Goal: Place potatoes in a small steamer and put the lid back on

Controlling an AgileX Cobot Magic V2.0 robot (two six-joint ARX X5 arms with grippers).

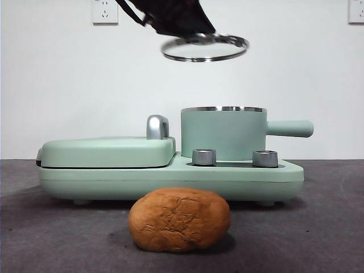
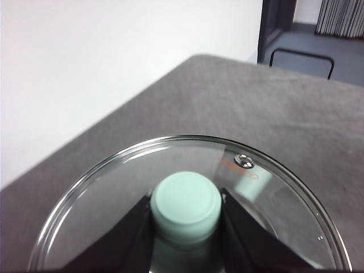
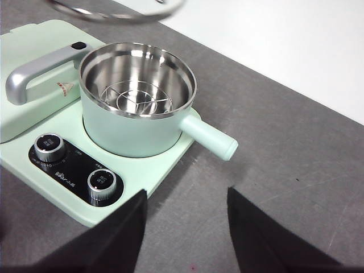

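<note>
The glass lid (image 1: 205, 48) hangs in the air above the small steamer (image 1: 223, 133), tilted slightly. My left gripper (image 2: 186, 213) is shut on its mint-green knob (image 2: 186, 206), seen close up in the left wrist view. The steamer (image 3: 136, 108) stands uncovered on the mint-green cooker base (image 1: 170, 176), its steel inside empty except for a wire rack (image 3: 136, 101). The orange-brown bread roll (image 1: 180, 219) lies on the grey table in front of the base. My right gripper (image 3: 185, 224) is open, hovering above the table beside the steamer's straight handle (image 3: 209, 138). The lid's rim (image 3: 114, 12) shows in the right wrist view.
A closed mint-green griddle (image 1: 108, 152) with a chrome handle (image 1: 157, 126) takes up the base's left half. Two steel dials (image 1: 204, 157) sit at the base's front. A white wall stands behind the table.
</note>
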